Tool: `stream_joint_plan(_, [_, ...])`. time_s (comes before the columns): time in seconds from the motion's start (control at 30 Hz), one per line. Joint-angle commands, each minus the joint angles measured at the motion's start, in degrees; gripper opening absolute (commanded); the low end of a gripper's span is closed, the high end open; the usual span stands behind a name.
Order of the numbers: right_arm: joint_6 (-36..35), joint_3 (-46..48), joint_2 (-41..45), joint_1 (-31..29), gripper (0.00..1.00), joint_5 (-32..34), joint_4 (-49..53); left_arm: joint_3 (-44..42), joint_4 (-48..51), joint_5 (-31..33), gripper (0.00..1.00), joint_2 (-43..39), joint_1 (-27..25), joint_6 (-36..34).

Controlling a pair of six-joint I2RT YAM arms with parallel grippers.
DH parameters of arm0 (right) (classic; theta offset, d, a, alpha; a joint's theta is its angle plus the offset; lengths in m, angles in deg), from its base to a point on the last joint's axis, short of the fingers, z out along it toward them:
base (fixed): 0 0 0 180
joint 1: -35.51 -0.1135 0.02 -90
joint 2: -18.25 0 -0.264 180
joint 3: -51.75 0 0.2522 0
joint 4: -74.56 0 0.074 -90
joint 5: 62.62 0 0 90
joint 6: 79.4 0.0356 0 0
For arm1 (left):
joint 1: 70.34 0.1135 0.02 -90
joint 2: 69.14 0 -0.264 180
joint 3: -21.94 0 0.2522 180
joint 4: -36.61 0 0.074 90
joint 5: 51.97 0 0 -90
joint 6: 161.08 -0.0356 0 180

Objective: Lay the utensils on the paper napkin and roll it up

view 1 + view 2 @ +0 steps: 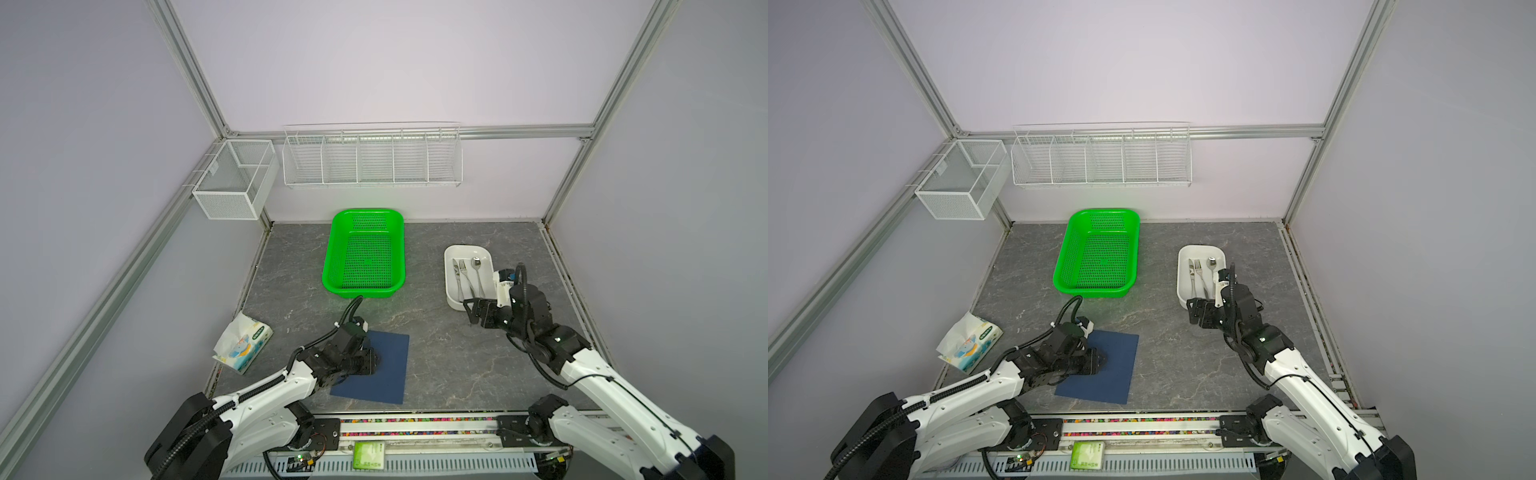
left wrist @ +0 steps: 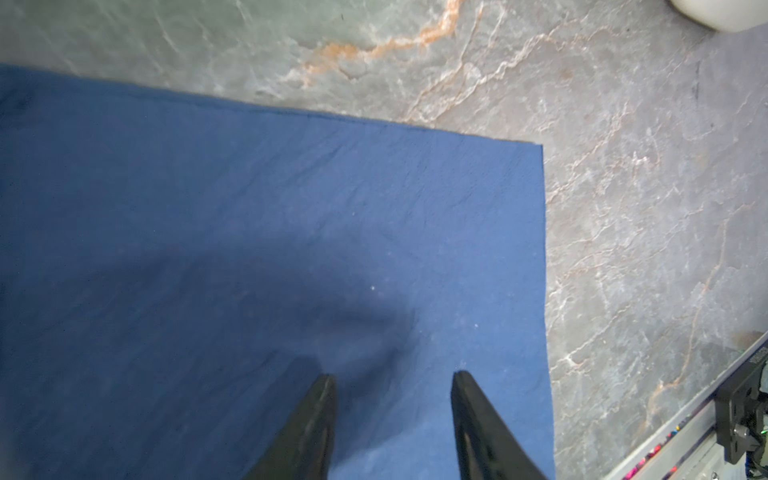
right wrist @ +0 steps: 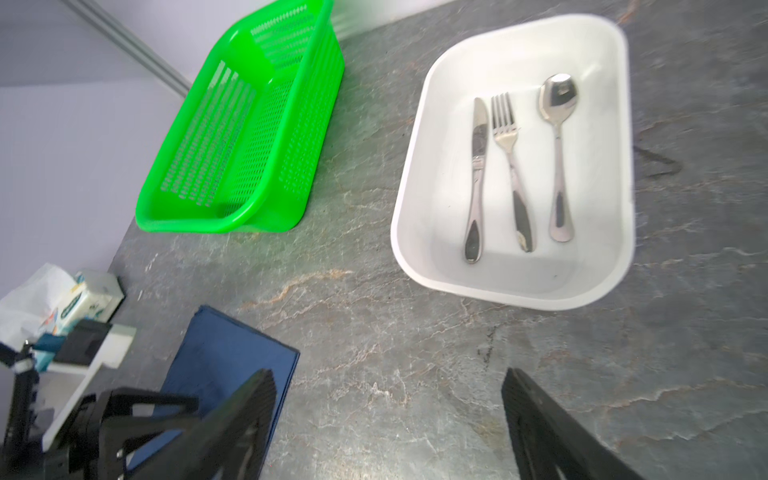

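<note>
The dark blue paper napkin (image 1: 392,365) (image 1: 1119,365) lies flat on the grey tabletop near the front. My left gripper (image 1: 376,359) (image 2: 392,376) hangs low over the napkin's left part, half open, with only bare blue paper (image 2: 291,208) between its fingers. The utensils lie side by side in a white tray (image 1: 465,248) (image 3: 409,187) at the right: knife (image 3: 478,166), fork (image 3: 509,166), spoon (image 3: 559,145). My right gripper (image 1: 470,312) (image 3: 387,372) hovers wide open and empty just in front of the tray's near end.
A green plastic basket (image 1: 328,266) stands at the back middle. A white tissue pack (image 1: 243,343) lies at the left edge. A wire rack (image 1: 372,158) and a mesh box (image 1: 235,183) hang on the back walls.
</note>
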Motion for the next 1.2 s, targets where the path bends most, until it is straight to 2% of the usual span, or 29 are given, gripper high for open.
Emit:
stream_joint_plan(0.0, [5.07, 0.96, 3.28, 0.18, 0.88, 8.57, 0.69, -1.61, -2.8, -0.84, 0.46, 0.17, -0.4, 1.0])
stream_joint_plan(0.1, [3.59, 2.05, 5.21, 0.16, 0.89, 7.72, -1.5, -1.82, -4.08, -1.59, 0.46, 0.75, -0.59, 0.25])
stream_joint_plan(0.27, [0.82, 0.9, 4.78, 0.13, 0.88, 3.93, 0.72, -0.46, -7.27, -2.62, 0.46, 4.55, -1.15, -0.9])
stream_joint_plan(0.4, [-2.09, -1.68, 2.77, 0.13, 0.89, 3.14, 4.66, 1.73, -11.96, -0.56, 0.48, 9.48, -5.64, -0.8])
stream_joint_plan(0.57, [-5.02, -0.26, 3.01, 0.18, 0.9, -6.76, 2.2, 7.27, -14.57, -2.89, 0.48, 19.76, -8.5, -2.16])
stream_joint_plan(0.63, [-3.66, 0.73, 2.82, 0.12, 0.91, -7.2, 2.61, 9.86, -15.42, -4.28, 0.49, 24.21, -9.3, -2.99])
stream_joint_plan(0.73, [1.19, 1.71, 1.67, 0.15, 0.93, -4.1, 5.19, 12.29, -19.73, -6.04, 0.48, 29.11, -9.84, -3.31])
stream_joint_plan(0.8, [1.07, 1.65, 0.88, -0.01, 0.97, -8.2, 6.07, 13.31, -22.9, -7.43, 0.49, 31.33, -9.86, -3.62])
stream_joint_plan(0.93, [4.15, 3.57, 1.0, -0.22, 0.98, -9.11, 7.06, 17.62, -22.03, -9.06, 0.49, 35.5, -9.92, -5.65])
stream_joint_plan(1.03, [5.85, 6.26, 2.22, -0.27, 0.9, -14.94, 2.84, 19.25, -21.59, -8.45, 0.49, 35.19, -9.89, -6.93])
stream_joint_plan(1.17, [5.85, 6.3, 0.95, -0.75, 0.84, -19.46, 0.75, 19.01, -18.78, -3.33, 0.54, 27.33, -9.96, -8.78])
